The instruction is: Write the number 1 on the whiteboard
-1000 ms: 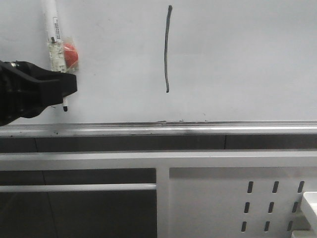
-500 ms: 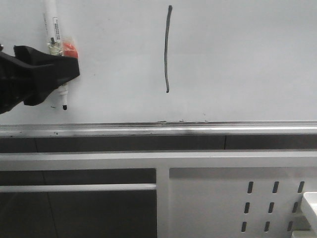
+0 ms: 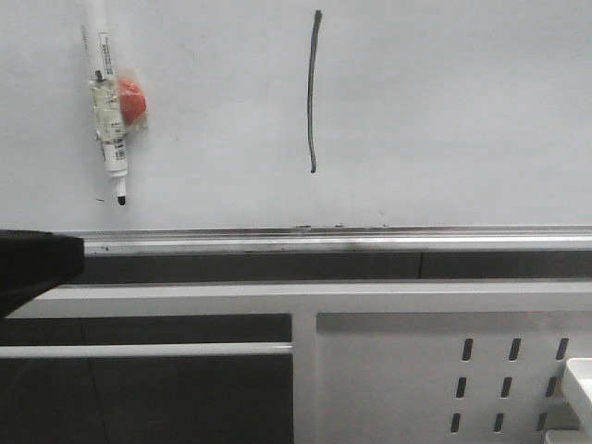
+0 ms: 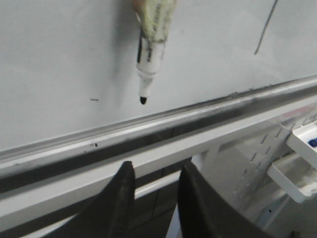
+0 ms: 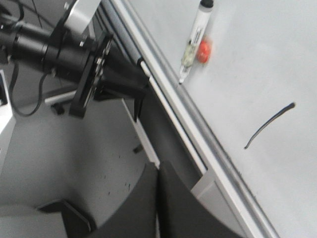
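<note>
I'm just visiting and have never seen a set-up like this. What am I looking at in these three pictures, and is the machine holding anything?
This is a robot with two arms, each ending in a two-fingered pincer. One picture looks forward from the robot at a whiteboard; the other two come from small cameras on the wrists, so you see each arm's own fingers at the bottom.

On the board is a thin dark stroke, the number 1. To its left a marker hangs tip down on the board, with something red beside it. A metal tray rail runs along the board's lower edge.

Nothing is held. The left pincer is open and empty, below the rail. The right pincer looks shut and empty, and its camera also catches the left arm.
</note>
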